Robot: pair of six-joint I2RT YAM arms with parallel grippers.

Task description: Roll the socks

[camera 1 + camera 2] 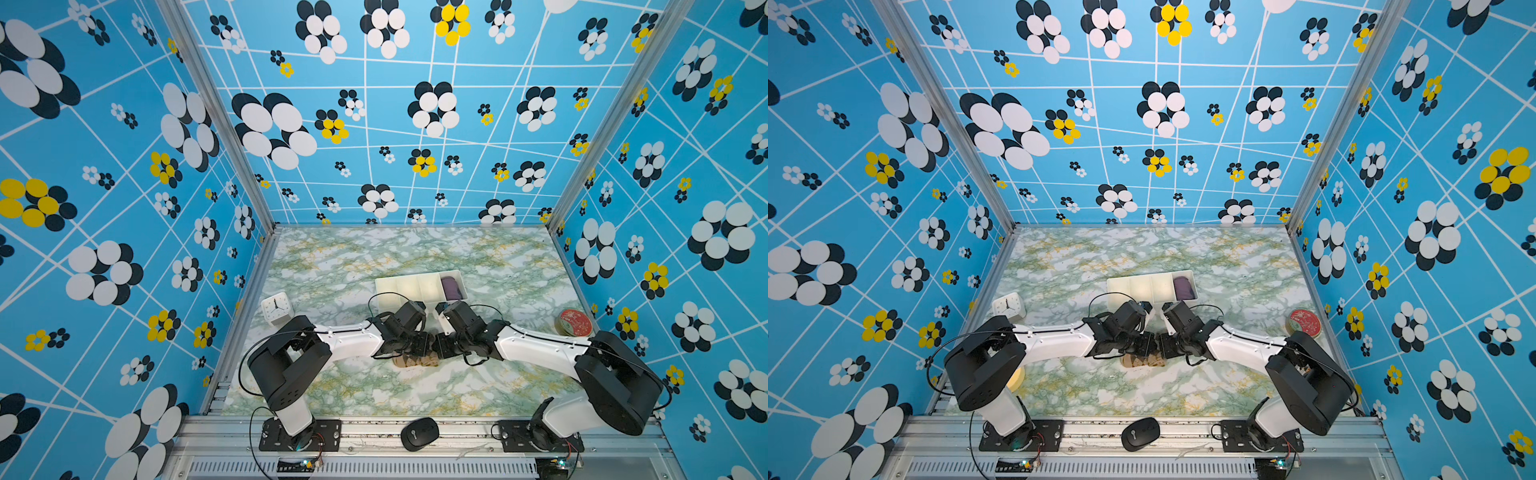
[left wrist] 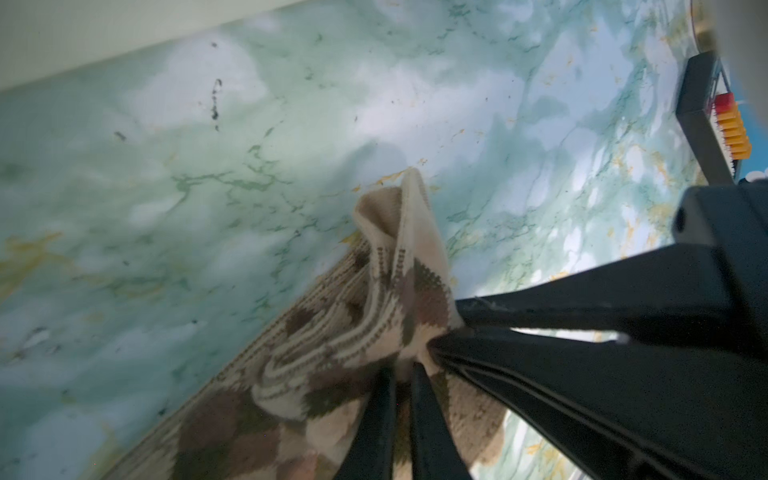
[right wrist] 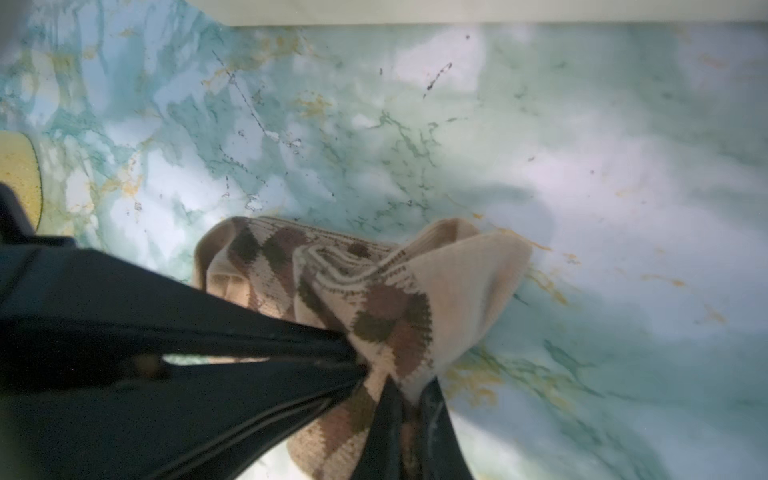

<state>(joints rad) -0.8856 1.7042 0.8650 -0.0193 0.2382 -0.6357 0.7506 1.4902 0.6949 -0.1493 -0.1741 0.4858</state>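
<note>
The socks [image 1: 415, 360] [image 1: 1144, 360] are tan knit with brown argyle diamonds and lie bunched on the marble table just in front of the tray. Both grippers meet over them, wrist to wrist. My left gripper [image 2: 402, 370] [image 1: 426, 348] is shut on a fold of the socks [image 2: 332, 332]. Right beside it, my right gripper [image 3: 409, 390] [image 1: 441, 348] is shut on the same bunch [image 3: 395, 299], whose plain cream cuff sticks up loose. Each wrist view also shows the other gripper pinching the fabric: the right gripper [image 2: 446, 328] and the left gripper [image 3: 357, 357].
A white divided tray [image 1: 399, 286] stands just behind the grippers, with a purple fabric bundle [image 1: 452, 287] in its right compartment. A white clock [image 1: 276, 307] stands at the left, a red round tin [image 1: 575, 323] at the right. A black mouse [image 1: 419, 433] rests on the front rail.
</note>
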